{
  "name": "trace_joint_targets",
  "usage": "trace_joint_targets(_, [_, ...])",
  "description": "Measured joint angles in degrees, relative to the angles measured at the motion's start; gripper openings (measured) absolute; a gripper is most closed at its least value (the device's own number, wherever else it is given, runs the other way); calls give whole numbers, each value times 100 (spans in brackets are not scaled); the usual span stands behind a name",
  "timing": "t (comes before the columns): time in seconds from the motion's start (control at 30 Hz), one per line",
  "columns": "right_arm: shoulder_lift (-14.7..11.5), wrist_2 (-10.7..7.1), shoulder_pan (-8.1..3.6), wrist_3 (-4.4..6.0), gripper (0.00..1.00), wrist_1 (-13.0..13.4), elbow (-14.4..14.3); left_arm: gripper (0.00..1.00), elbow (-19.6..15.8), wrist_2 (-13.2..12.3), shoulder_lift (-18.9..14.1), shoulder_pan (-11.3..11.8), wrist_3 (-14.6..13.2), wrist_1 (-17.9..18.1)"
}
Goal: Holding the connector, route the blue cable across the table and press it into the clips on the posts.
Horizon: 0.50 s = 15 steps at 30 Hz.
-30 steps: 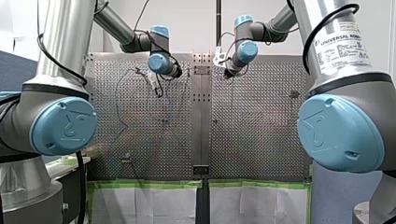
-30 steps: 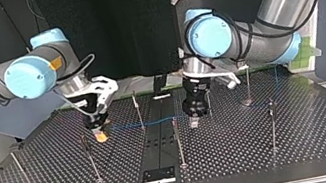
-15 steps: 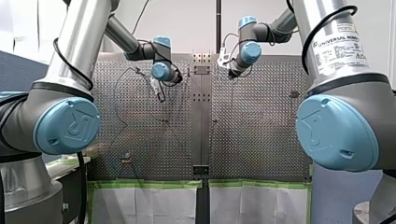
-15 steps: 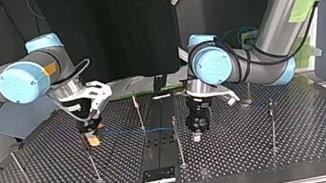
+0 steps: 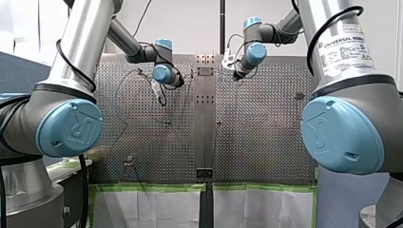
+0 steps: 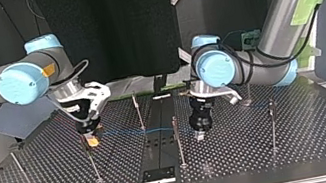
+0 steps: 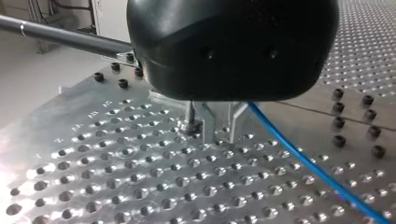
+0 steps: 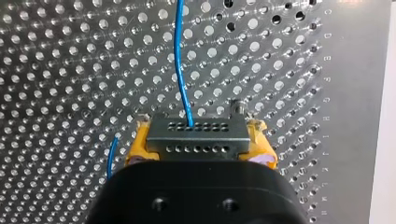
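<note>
My right gripper (image 6: pixel 92 140) sits low over the perforated worktop (image 6: pixel 311 136) at the top view's left. Its fingers are clamped on the connector (image 8: pixel 196 137), one yellow pad (image 8: pixel 134 153) on each end. The connector is a small grey metal block with two rows of tiny holes across its face.

The blue cable (image 8: pixel 180 60) leaves the upper row of holes. It is thin and bright blue, and it runs away from the gripper over the worktop in a gentle curve.

In the top view the cable crosses from the connector past a thin upright post (image 6: pixel 137 108) to a second post (image 6: pixel 178 142) near the middle strip. It hangs a little above the worktop. I cannot tell whether it sits in any clip.

My left gripper (image 6: pixel 200 134), black, hangs close over the worktop just beyond that second post. In its wrist view the cable comes out from under the gripper body and trails off across the holes. I cannot tell whether this gripper is closed on the cable.
</note>
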<state>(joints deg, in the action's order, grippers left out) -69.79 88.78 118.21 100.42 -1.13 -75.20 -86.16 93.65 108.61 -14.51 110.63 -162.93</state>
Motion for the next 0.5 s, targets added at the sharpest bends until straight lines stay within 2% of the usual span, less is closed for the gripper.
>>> trace_joint_targets(0.03, [0, 0, 7, -5, 0, 0, 0, 72, 0, 13, -1, -8, -8, -50])
trace_joint_targets(0.1, [0, -2, 16, -15, 0, 0, 0, 100, -2, 80, -6, -27, -59, -172])
trace_joint_targets(0.3, [-4, -11, 36, -66, 0, 0, 0, 100, -80, 378, -73, -68, -262, -529])
trace_joint_targets(0.5, [-4, -56, 43, -121, 0, 1, 10, 100, -362, 471, -331, -89, -209, -781])
